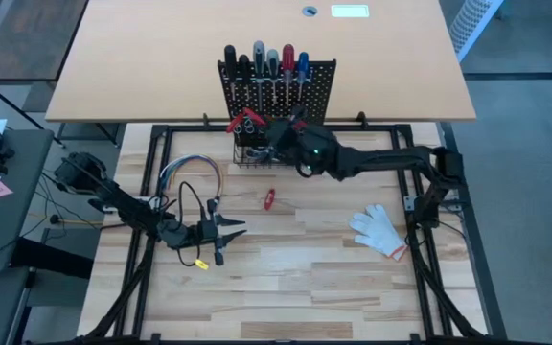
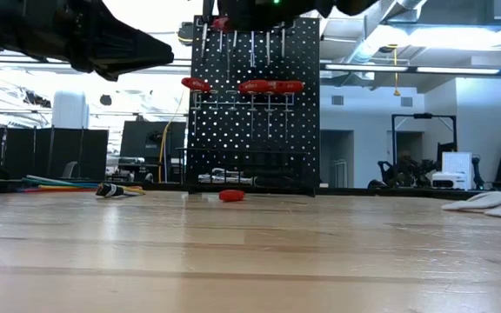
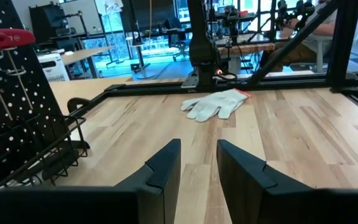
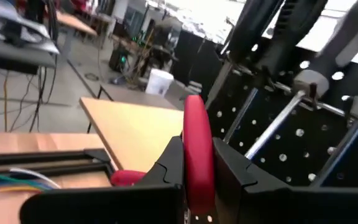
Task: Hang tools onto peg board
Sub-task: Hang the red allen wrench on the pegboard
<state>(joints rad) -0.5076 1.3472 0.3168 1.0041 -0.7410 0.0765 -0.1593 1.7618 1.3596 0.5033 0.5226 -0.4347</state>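
Note:
The black peg board (image 1: 278, 84) stands at the table's far middle, with several screwdrivers (image 1: 272, 59) hanging in its ring holders and a wire basket (image 1: 253, 153) at its base. My right gripper (image 1: 272, 131) is at the board's front, shut on red-handled pliers (image 1: 245, 122). The pliers also show in the right wrist view (image 4: 196, 149). A small red tool (image 1: 269, 198) lies on the table in front of the board. My left gripper (image 1: 226, 235) is open and empty near the table's left middle, and it also shows in the left wrist view (image 3: 197, 168). My right gripper pinches one red handle (image 4: 196, 134) of the pliers between its two fingers. The handle sticks out past the fingertips toward the board. A second red part (image 4: 129, 178) shows lower beside the fingers. The pliers are lifted clear of the table, close to the board's pegs (image 4: 272, 130).
A white glove (image 1: 381, 231) lies at the right. A bundle of coloured wires (image 1: 190, 174) lies at the left, behind my left gripper. A small yellow piece (image 1: 199, 263) lies near my left gripper. Bare wood stretches along the near edge.

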